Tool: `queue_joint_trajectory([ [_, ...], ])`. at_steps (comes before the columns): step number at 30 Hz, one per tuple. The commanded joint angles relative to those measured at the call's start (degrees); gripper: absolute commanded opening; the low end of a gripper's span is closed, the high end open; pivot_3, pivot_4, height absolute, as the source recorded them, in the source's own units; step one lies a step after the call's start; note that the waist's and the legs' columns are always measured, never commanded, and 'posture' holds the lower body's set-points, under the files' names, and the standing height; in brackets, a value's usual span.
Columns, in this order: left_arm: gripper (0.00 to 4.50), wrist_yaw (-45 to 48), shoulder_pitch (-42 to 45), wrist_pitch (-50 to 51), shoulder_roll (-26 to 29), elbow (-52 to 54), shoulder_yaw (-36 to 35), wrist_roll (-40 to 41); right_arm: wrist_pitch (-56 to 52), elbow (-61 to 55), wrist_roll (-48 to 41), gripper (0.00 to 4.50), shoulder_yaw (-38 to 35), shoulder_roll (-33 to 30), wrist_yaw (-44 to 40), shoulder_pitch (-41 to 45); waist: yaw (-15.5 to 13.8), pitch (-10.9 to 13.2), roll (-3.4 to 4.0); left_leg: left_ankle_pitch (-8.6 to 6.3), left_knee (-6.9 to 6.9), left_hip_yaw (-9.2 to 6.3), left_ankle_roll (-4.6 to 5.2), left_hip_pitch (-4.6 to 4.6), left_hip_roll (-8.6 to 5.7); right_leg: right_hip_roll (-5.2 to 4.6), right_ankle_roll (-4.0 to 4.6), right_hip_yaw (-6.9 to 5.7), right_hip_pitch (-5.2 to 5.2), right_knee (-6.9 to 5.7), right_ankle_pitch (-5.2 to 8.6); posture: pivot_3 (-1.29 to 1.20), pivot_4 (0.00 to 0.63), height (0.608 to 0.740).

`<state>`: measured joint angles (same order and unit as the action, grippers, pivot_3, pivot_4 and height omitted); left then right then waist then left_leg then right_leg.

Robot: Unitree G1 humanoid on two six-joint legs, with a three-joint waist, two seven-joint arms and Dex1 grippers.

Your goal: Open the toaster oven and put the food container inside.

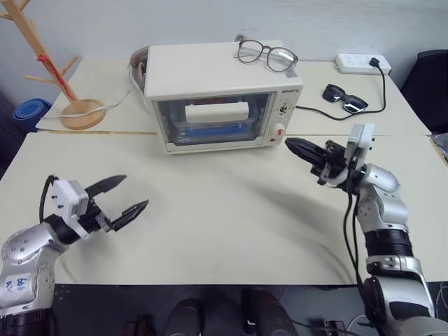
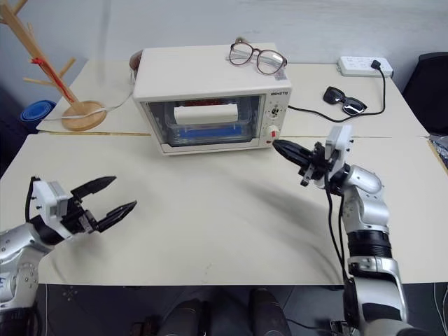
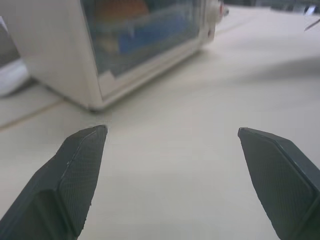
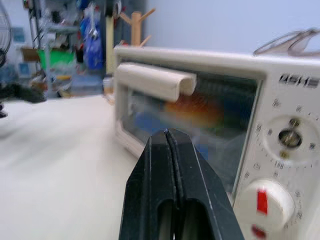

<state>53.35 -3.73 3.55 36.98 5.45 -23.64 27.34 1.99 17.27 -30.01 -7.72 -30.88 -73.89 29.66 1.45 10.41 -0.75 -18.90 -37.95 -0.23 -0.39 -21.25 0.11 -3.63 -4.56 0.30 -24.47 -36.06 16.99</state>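
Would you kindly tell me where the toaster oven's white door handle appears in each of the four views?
Left eye view: door handle, upper centre, on the toaster oven.
Right eye view, upper centre.
Left wrist view: not in it.
Right wrist view, upper left of centre.
Shared landmark: the red button.

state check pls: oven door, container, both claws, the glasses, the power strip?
toaster oven: door shut
food container: inside the oven, behind the glass
left claw: open, empty
right claw: shut, empty, near the knobs
eyeglasses: folded, on the oven top
sunglasses: folded, on table
power strip: one plug in
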Motion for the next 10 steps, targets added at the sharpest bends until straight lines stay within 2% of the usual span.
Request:
queue_joint_trajectory([
  [1, 4.5, 0.1, -2.7, -2.9, 1.1, 1.3, -0.7, -2.3, 4.2, -4.7, 2.9, 1.24, 2.4, -4.1, -7.4, -6.1, 0.0, 0.0, 0.0, -0.01, 0.0, 0.02, 0.03, -0.01, -0.01, 0.0, 0.0, 0.01, 0.0, 0.02, 0.0, 0.0, 0.15, 0.74],
  [4, 4.5, -0.1, -4.3, -4.8, 0.9, 1.4, -0.6, -3.5, 8.8, -4.3, 3.8, 2.22, 1.7, -5.8, -9.7, -10.6, 0.0, 0.0, 0.0, -0.04, -0.01, 0.05, 0.08, 0.06, -0.03, -0.03, 0.0, 0.04, 0.05, -0.01, 0.0, 0.0, 0.15, 0.74],
  [10, 4.5, 0.1, -8.5, -5.0, -0.1, 4.7, 0.0, -2.9, 13.8, -2.8, 3.6, 4.21, -1.6, -5.2, -7.1, -14.7, 0.3, 0.0, 0.01, -0.06, 0.02, 0.06, 0.04, 0.14, 0.0, 0.0, 0.01, 0.07, 0.04, -0.07, 0.0, 0.0, 0.15, 0.74],
])
